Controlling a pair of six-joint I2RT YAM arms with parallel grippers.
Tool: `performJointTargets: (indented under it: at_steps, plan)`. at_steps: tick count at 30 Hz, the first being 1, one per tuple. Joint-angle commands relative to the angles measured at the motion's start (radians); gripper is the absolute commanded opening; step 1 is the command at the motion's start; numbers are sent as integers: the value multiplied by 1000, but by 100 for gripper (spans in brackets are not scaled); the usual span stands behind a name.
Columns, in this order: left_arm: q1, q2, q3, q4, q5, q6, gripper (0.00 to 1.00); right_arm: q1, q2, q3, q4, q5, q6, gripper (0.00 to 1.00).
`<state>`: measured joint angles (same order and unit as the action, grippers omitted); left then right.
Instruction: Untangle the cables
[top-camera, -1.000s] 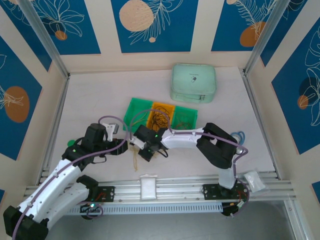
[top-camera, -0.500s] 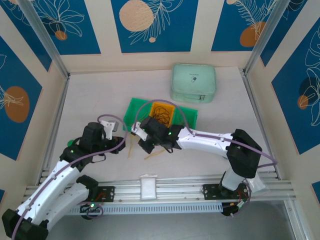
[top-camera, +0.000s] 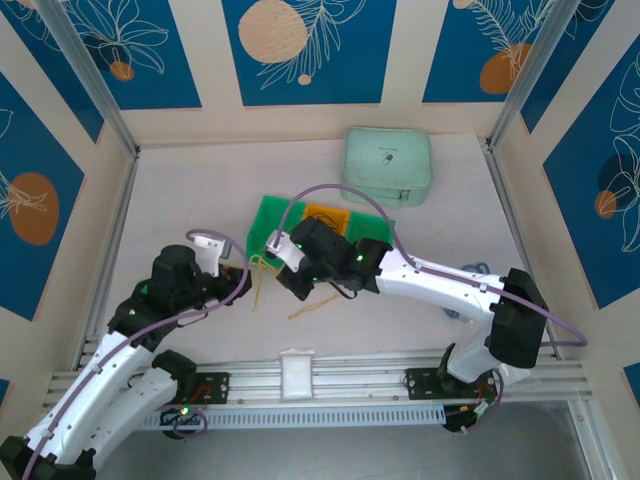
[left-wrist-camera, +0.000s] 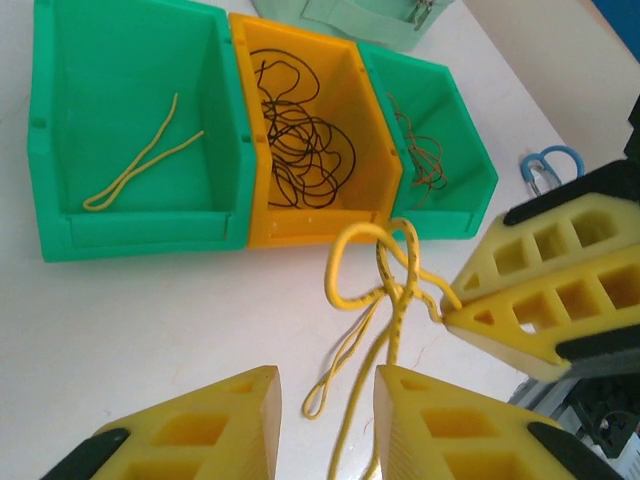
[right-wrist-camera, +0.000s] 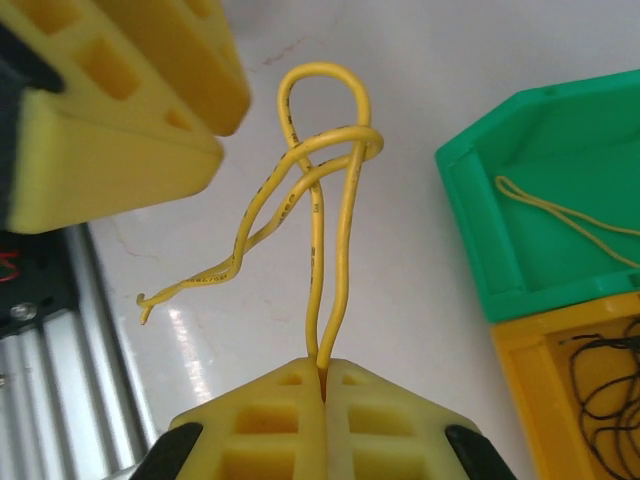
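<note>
Rail (top-camera: 370, 382): aluminium, along the near edge; both arm bases sit at it.
Left pincer (left-wrist-camera: 325, 385): open. Foam fingers stand apart, well above the worktop (top-camera: 180, 200), with loose yellow strands running through the gap, ungripped as far as can be judged.
Right pincer (right-wrist-camera: 322, 368): clamped on the yellow cable (right-wrist-camera: 318, 260), two strands pinched between the pads.
Knot (right-wrist-camera: 335, 140): just beyond the right pincer, between the two pincers. One loop with a strand wrapped round its neck; slack, not cinched. A free tail (right-wrist-camera: 200, 278) twists off to one side.
Step in hand: judged to be opening this knot. The left pincer should close on the tail close beside the knot and draw it back through the loop. A straight pull apart would likely tighten it. Thin wire may slip in foam, so the right grip must hold firm.
Bins: three in a row beyond the tangle.
Green bin (left-wrist-camera: 150, 228): one yellow loop (left-wrist-camera: 140, 172).
Orange bin (left-wrist-camera: 310, 228): black cables (left-wrist-camera: 305, 150).
End bin (left-wrist-camera: 440, 220): red-orange cables (left-wrist-camera: 420, 150).
Worktop: white, smooth, faint glare, light scuffs.
Case (top-camera: 388, 165): mint, closed, at the far side.
Walls (top-camera: 300, 50): cream with blue leaf panels; metal posts at the corners.
</note>
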<state>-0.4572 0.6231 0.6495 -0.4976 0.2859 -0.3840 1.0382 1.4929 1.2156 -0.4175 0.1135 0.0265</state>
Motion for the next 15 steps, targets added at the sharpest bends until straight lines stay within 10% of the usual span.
performJointTargets:
  at_steps: [1, 15]
  plan:
    - [12, -12, 19, 67, -25, 2, 26, -20, -53, -17, 15, -141, 39, 0]
    - [14, -53, 28, 174, -18, -77, 25, -40, -79, -51, 17, -158, 44, 0]
